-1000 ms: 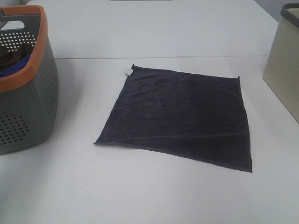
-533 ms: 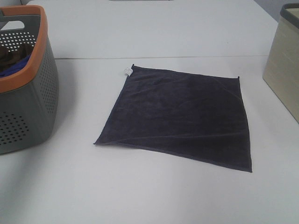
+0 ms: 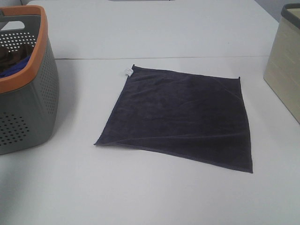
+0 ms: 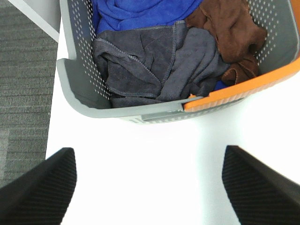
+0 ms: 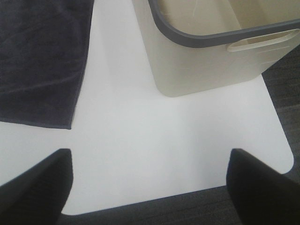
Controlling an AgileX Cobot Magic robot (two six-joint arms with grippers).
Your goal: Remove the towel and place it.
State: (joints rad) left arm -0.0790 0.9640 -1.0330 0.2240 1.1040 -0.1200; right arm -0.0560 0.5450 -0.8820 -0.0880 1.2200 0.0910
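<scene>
The towel (image 3: 180, 117) lies spread flat on the white desk (image 3: 154, 33), near the middle, with its small white tag (image 3: 127, 71) at the far left corner and a faint crease running across its near part. It touches nothing but the desk. To its left stands a grey basket (image 3: 28, 112) with an orange rim, well apart from the towel; inside it are a grey cloth (image 4: 159, 63), a blue cloth (image 4: 136, 14) and a brown cloth (image 4: 229, 35), bunched together. To the right stands a beige bin (image 5: 206, 61) with a dark rim, close to the towel's edge (image 5: 42, 61) but not touching it. The left hand (image 4: 150, 187) hangs over bare desk beside the basket, fingers spread wide and grasping nothing. The right hand (image 5: 150, 185) hangs over the desk's corner between towel and bin, likewise released and empty.
</scene>
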